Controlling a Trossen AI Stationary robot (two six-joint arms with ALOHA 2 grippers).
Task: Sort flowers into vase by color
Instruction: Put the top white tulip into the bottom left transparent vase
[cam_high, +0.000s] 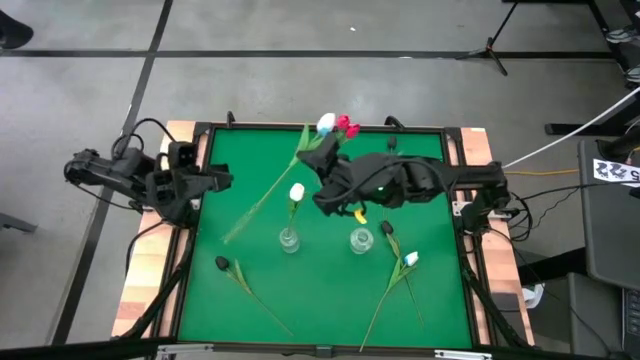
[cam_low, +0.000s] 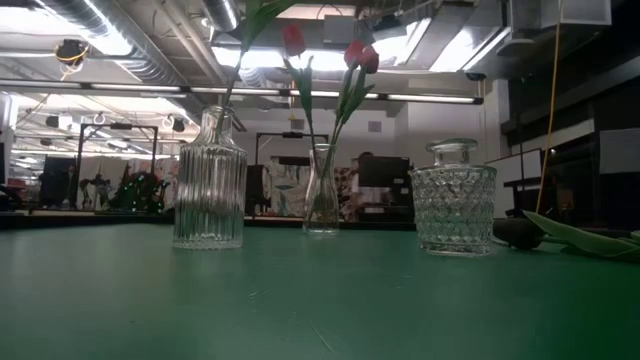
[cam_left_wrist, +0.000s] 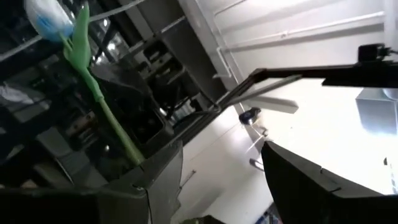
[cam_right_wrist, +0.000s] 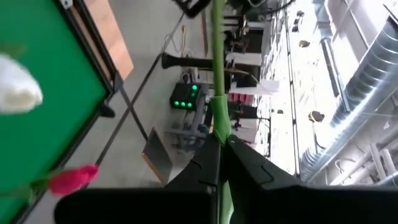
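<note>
The right gripper (cam_high: 322, 160), reaching in from the right to the middle of the green table (cam_high: 330, 300), is clamped shut on a long green stem (cam_high: 265, 195). The stem does not stand upright. It slants across the table from the back centre toward the front left. The white tulip head (cam_high: 326, 123) at its back end appears to belong to it, though the arm hides the join.

The ribbed bottle (cam_high: 288, 240), which already holds one white tulip (cam_high: 296, 192), sits in front of the gripper and a little to its left. The stem's free end lies just beyond the bottle on the left. Judged from this, the stem must be swung upright, foot down, before it can enter the bottle's narrow neck.

Red tulips (cam_high: 346, 126) stand in the slender vase (cam_low: 322, 200) at the back, just beside the white head. The cut-glass jar (cam_high: 361, 240) holds nothing.

A dark tulip (cam_high: 222, 263), another dark tulip (cam_high: 388, 228) and a white one (cam_high: 410, 258) lie flat near the front.

The left gripper (cam_high: 215, 182) is moving at the table's left edge with its fingers apart, farther from the bottle.
</note>
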